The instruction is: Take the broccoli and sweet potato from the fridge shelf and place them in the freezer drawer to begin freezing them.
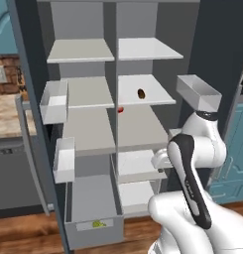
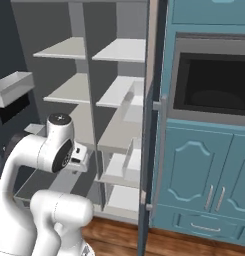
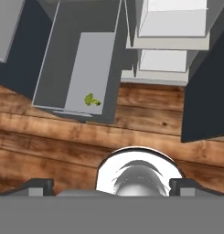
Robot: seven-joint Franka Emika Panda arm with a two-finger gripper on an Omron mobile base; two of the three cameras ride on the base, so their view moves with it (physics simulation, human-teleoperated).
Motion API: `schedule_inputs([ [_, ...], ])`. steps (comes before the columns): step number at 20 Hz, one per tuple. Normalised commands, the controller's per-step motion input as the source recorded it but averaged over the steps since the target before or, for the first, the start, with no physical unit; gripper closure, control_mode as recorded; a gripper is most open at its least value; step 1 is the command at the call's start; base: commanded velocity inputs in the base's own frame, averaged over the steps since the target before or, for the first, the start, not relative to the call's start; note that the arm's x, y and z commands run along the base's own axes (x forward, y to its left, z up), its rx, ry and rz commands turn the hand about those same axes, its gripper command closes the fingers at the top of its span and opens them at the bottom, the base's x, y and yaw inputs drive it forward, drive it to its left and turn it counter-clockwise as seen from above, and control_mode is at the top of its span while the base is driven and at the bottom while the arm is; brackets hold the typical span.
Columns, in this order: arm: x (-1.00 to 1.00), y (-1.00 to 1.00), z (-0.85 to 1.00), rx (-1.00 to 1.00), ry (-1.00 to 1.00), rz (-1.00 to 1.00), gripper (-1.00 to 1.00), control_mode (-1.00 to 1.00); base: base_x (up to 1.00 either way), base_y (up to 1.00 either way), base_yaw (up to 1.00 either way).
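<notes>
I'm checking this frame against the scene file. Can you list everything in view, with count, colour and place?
broccoli: one, yellow-green, lying in the freezer drawer
freezer drawer: one, grey, pulled out at the fridge's bottom left
sweet potato: one, brown, on a right-hand fridge shelf
small red item: one, at the shelf divider below
door bins: two on the left door
oven: one, dark, in teal cabinets
floor: wood
gripper: open, empty

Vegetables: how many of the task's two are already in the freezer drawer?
1. The broccoli lies on the floor of the open freezer drawer, near its front. The sweet potato still sits on a fridge shelf on the right side.
</notes>
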Motion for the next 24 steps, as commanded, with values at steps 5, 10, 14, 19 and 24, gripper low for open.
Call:
schedule_inputs([
  [5,0.00,0.00,0.00,0.00,0.00,0.00,-1.00,1.00,0.62,-0.06,0.01],
  [10,0.00,0.00,0.00,0.00,0.00,0.00,-1.00,1.00,0.43,-0.07,0.00],
  [14,0.00,0.00,0.00,0.00,0.00,0.00,-1.00,1.00,0.42,-0.01,0.00],
  [19,0.00,0.00,0.00,0.00,0.00,0.00,-1.00,1.00,0.41,0.00,0.00],
  [24,0.00,0.00,0.00,0.00,0.00,0.00,-1.00,1.00,0.29,0.00,0.00],
])
